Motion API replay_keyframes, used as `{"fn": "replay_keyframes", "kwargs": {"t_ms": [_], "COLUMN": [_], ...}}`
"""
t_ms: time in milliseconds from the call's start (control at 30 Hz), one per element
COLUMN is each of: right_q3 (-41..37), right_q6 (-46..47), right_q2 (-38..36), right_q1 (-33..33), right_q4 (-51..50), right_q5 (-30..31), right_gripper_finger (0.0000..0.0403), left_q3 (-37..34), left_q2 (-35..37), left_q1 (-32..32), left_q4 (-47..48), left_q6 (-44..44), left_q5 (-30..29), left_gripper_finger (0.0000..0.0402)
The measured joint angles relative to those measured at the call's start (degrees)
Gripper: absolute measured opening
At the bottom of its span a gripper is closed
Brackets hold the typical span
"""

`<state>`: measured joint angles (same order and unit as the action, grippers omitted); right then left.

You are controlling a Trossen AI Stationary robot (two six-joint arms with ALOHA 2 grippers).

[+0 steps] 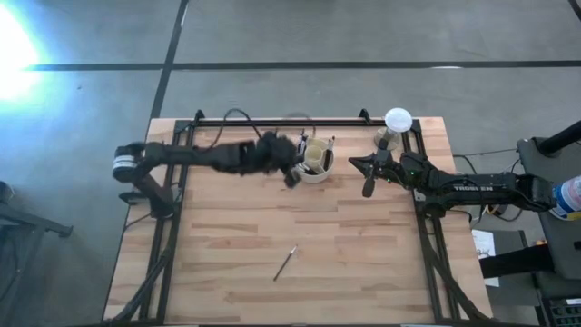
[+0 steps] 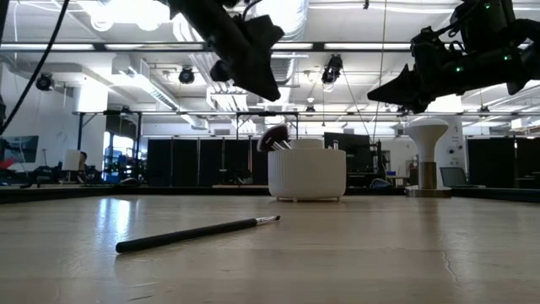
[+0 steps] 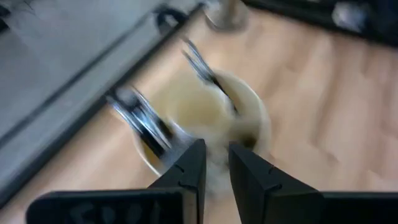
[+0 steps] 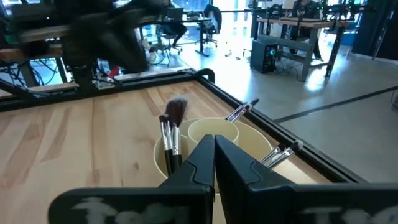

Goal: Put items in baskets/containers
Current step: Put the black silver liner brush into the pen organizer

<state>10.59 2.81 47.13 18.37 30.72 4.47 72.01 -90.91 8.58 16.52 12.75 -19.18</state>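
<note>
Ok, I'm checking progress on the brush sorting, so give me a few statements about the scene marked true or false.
1. One brush lies loose on the table. True.
2. The holder is empty. False: several brushes stand in it.
3. The left gripper is above the holder's rim. True.
4. The right gripper holds a brush. False: it is shut on nothing, beside the holder.
5. The globe sits inside the holder. False: it stands apart, near the table's far right corner.

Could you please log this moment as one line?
left pincer: open over holder | right pincer: shut, idle | one brush on table
</note>
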Motion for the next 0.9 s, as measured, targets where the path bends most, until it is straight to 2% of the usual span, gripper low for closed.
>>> {"fn": "replay_keyframes", "kwargs": {"t_ms": [200,367,533,700,800,900], "right_q3": [0.00,0.00,0.00,0.00,0.00,0.00], "right_q6": [-0.07,-0.37,-0.49,-0.49,-0.48,-0.48], "right_q2": [0.00,0.00,0.00,0.00,0.00,0.00], "right_q1": [0.00,0.00,0.00,0.00,0.00,0.00], "right_q4": [-0.11,-0.11,-0.08,0.02,0.05,0.11], "right_q5": [0.00,0.00,0.00,0.00,0.01,0.00], "right_gripper_finger": [0.0008,0.0008,0.0008,0.0008,0.0008,0.0008], "left_q3": [-0.02,-0.04,-0.15,-0.02,0.44,1.57], "left_q2": [-0.14,-0.63,-1.70,-5.90,-8.90,-11.74], "left_q1": [-10.12,-19.06,-26.94,-33.26,-34.91,-35.16], "left_q4": [8.30,15.31,19.13,19.40,19.53,19.42], "left_q6": [11.90,27.00,43.78,56.06,62.97,65.60], "left_q5": [-2.56,-6.82,-7.90,-4.79,-3.73,-2.04], "left_gripper_finger": [0.0062,0.0062,0.0062,0.0062,0.0062,0.0062]}}
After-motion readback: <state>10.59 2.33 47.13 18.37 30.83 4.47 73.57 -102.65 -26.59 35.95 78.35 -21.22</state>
